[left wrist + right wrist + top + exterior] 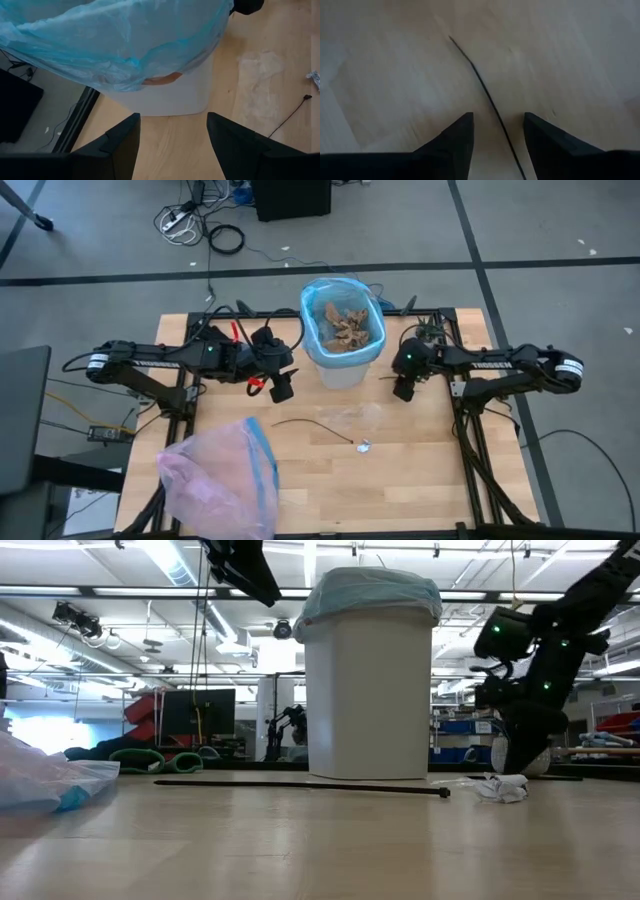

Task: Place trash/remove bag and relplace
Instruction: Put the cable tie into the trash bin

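Observation:
A white bin lined with the light-blue bag stands at the table's far middle, with brown paper trash inside. My left gripper hovers open, left of the bin and above the table; its wrist view faces the bag. My right gripper is low, right of the bin, and open. A thin dark zip tie lies on the wood and runs between its fingertips, untouched as far as I can see. A long zip tie and a crumpled wrapper lie nearer.
A pale pink bag with a blue rim band lies at the near left corner. A flat clear wrapper lies near the bin's front. Bare wood stretches across the near right part of the table.

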Motion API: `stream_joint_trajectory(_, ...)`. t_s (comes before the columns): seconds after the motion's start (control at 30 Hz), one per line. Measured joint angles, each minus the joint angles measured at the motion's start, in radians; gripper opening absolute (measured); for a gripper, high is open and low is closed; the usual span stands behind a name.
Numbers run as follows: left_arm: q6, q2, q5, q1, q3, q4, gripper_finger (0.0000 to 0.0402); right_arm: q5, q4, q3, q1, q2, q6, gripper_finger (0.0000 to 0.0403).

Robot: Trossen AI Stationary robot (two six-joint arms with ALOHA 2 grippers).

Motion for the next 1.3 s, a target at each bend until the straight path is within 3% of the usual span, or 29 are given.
stream_joint_trajectory(0.17,0.000,0.000,0.000,0.000,0.000,0.000,0.0236,-0.020,0.001,-0.047,-0.009,-0.001,0.075,0.0124)
stream_joint_trajectory(0.33,0.000,0.000,-0.002,0.000,0.000,0.000,0.0236,-0.070,0.008,-0.048,-0.009,0.002,0.153,0.0015)
stream_joint_trajectory(0.63,0.000,0.000,-0.006,0.000,0.000,0.000,0.0236,-0.119,-0.049,-0.003,0.064,-0.004,0.341,0.0000)
stream_joint_trajectory(0.9,-0.001,0.000,-0.033,0.001,0.000,-0.001,0.0236,-0.130,-0.221,0.260,0.280,-0.092,0.436,0.0000)
stream_joint_trajectory(1.17,-0.009,0.000,-0.056,0.026,0.000,0.014,0.0236,-0.152,-0.292,0.588,0.489,-0.134,0.404,0.0000)
stream_joint_trajectory(1.3,-0.023,0.000,-0.038,0.037,0.000,0.056,0.0236,-0.051,-0.238,0.731,0.521,-0.134,0.326,0.0000)
